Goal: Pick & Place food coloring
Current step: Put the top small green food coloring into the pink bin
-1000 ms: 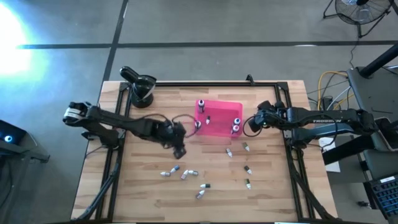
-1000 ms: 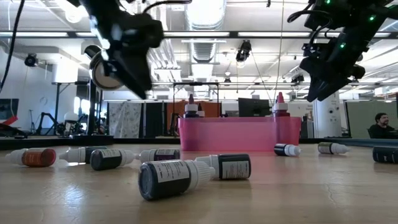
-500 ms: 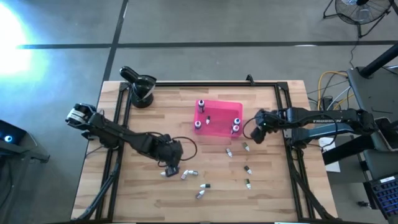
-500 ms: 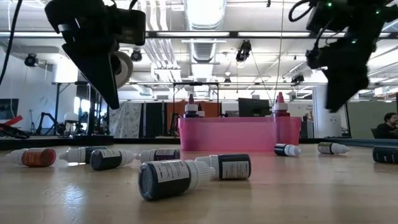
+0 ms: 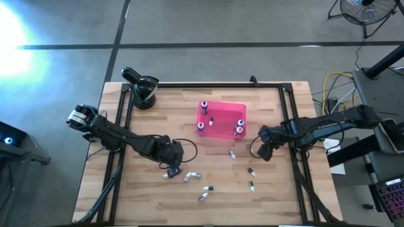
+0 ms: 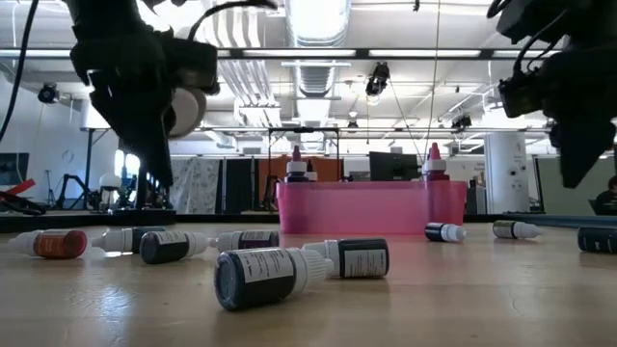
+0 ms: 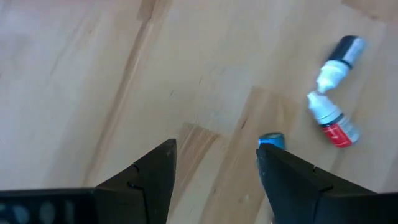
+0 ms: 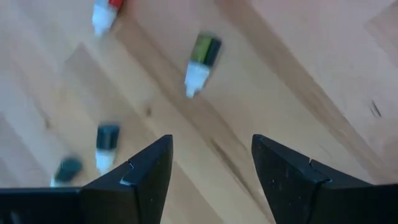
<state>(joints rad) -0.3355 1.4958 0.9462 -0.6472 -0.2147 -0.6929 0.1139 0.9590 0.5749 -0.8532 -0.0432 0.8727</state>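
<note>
Several tiny food coloring bottles lie on their sides on the wooden table, among them a group (image 5: 188, 177) near my left gripper and others (image 5: 250, 171) near my right one. A few more stand upright in the pink tray (image 5: 222, 111). My left gripper (image 5: 172, 162) hovers open over the group; in its wrist view (image 7: 216, 149) a blue-labelled bottle (image 7: 271, 140) lies close beside one finger. My right gripper (image 5: 261, 150) is open (image 8: 211, 140) above the table on the near-right side of the tray, with a green-labelled bottle (image 8: 201, 58) ahead of it.
The pink tray (image 6: 371, 207) stands at the table's middle, toward the far edge. A black round device (image 5: 144, 88) sits at the far left corner. Black rails (image 5: 214, 85) frame the table. Bare wood lies along the near edge (image 5: 208, 214).
My left gripper has moved from beside the tray's left end toward the near edge and stands over the lying bottles. My right gripper has moved from the tray's right end toward the near edge. No bottle has visibly moved.
</note>
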